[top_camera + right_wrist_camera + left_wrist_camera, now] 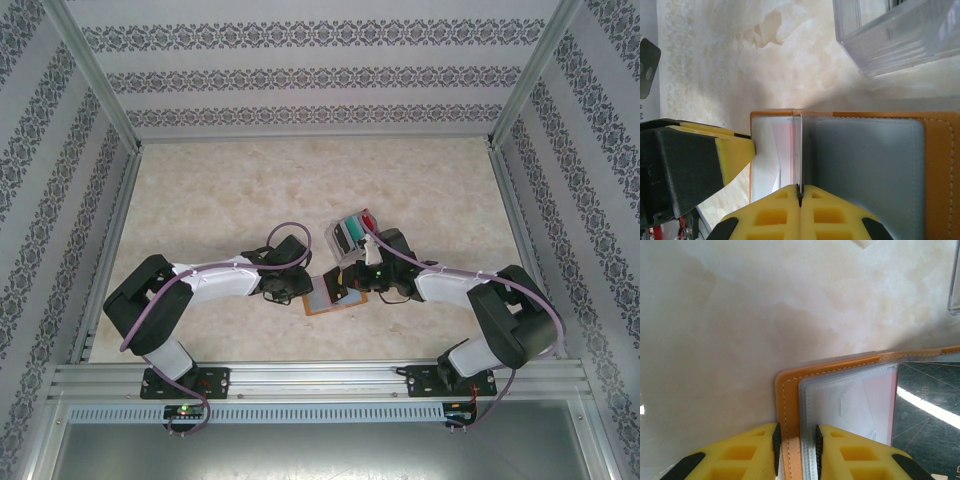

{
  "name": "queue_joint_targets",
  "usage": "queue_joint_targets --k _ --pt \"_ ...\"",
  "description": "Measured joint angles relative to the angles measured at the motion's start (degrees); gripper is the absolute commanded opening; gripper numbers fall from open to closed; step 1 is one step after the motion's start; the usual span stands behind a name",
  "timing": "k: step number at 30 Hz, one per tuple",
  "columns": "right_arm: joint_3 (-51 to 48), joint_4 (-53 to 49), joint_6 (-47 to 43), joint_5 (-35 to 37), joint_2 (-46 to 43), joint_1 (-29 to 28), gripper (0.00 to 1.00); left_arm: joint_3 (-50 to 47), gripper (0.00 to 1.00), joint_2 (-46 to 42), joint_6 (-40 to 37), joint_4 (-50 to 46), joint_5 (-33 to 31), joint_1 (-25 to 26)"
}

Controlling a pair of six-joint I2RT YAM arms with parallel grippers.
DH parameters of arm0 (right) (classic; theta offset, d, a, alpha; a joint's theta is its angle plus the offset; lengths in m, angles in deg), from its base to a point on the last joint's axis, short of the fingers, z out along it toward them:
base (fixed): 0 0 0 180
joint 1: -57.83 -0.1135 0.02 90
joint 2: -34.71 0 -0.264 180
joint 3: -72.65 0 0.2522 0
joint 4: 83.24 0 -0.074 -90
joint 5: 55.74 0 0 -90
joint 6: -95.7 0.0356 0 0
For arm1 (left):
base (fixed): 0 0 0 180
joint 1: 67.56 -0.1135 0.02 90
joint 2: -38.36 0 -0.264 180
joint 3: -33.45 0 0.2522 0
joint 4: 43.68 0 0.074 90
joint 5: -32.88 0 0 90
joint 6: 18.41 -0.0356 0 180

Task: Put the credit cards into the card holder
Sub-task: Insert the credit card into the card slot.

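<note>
**A:** Where was the card holder (330, 300)?

**B:** Lying open on the marbled bench (230, 190), between the arms. Stitched orange leather, a grey pocket, glossy clear sleeves. The left end effector (796, 442) sat low, pinching the cover edge. The right end effector (800, 192) was pressed together on one thin upright card. Credit cards (357, 232) stood in a clear box (890, 40) just behind it.

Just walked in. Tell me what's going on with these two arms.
Both arms are working on the open card holder lying on the table. The left gripper clamps its orange cover at one edge, pinning it. The right gripper is pinched shut on a thin card standing up from the holder's middle. Credit cards sit in a clear box just beyond.
</note>
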Motion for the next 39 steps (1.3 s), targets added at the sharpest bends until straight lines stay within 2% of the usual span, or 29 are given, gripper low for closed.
queue_joint_targets --k 5,12,19,30,34,36,39 --pt "-0.83 1.51 0.87 1.2 0.68 -0.68 0.0 0.0 0.27 0.0 0.0 0.0 0.02 0.0" --pt "-0.83 4.74 2.38 1.81 2.93 -4.55 0.0 0.07 0.28 0.0 0.0 0.0 0.0 0.0" --pt "-0.81 4.98 3.21 2.1 2.49 -4.79 0.0 0.09 0.28 0.0 0.0 0.0 0.0 0.0" --pt "0.72 6.32 6.05 4.9 4.44 -7.98 0.07 -0.02 0.33 -0.04 0.0 0.39 -0.02 0.0" --pt "1.79 6.32 6.38 5.49 5.84 -8.92 0.11 -0.5 0.34 -0.37 0.0 0.44 -0.11 0.0" --pt "1.84 6.03 6.43 5.84 6.36 -9.01 0.2 -0.59 0.34 -0.57 0.02 0.44 -0.17 0.0" --pt "1.84 4.28 6.29 6.93 5.99 -9.03 0.27 -0.66 0.34 -0.79 0.0 0.48 -0.22 0.0"
